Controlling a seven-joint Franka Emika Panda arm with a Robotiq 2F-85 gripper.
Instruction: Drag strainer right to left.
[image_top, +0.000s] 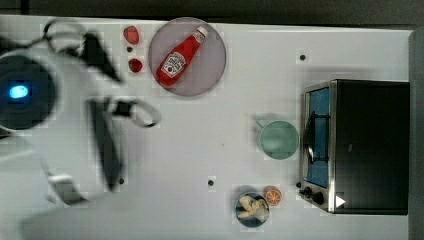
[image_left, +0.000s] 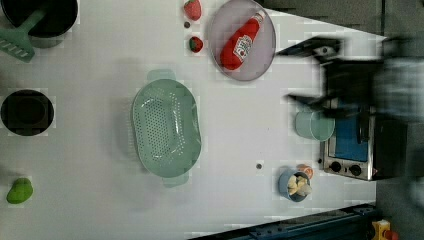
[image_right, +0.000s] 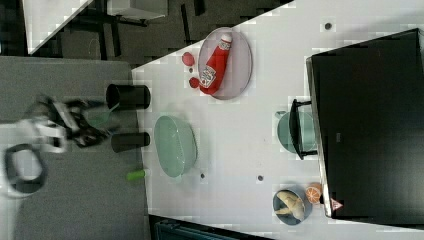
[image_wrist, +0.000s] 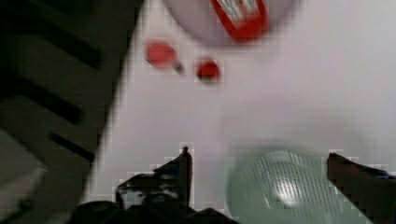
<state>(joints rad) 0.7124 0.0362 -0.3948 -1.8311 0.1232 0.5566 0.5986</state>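
While the arm shows as a motion-blurred shape, the end effector (image_wrist: 257, 163) in the wrist view has its two dark fingers (image_wrist: 180, 170) spread wide apart, with nothing between them except the strainer (image_wrist: 285, 186) seen below, blurred, in the gap. No contact with it can be made out.

In the left view the strainer (image_left: 166, 128) lies on the white tabletop (image_left: 100, 60) a little left of the frame's centre, its long axis running up and down the frame, with a tab handle at its upper and its lower end. It stands free, touching nothing. In the right view the strainer (image_right: 175, 146) sits left of centre, near the tabletop's left edge, with the blurred arm well to the left of it.

Up and to the right of the strainer in the left view, a grey plate (image_left: 220, 20) carries a ketchup bottle (image_left: 242, 42), and two small red strawberries (image_left: 192, 9) lie just left of the plate. A mint-green mug (image_left: 314, 125) stands right of centre, just beside a toaster oven (image_left: 357, 150). Below the mug is a small blue bowl (image_left: 294, 184) holding pale pieces, with an orange slice (image_left: 305, 171) touching it. At the frame's left edge are a dark pot (image_left: 40, 15) with a green spatula (image_left: 17, 42), a black cup (image_left: 27, 112), and a small green fruit (image_left: 20, 190).
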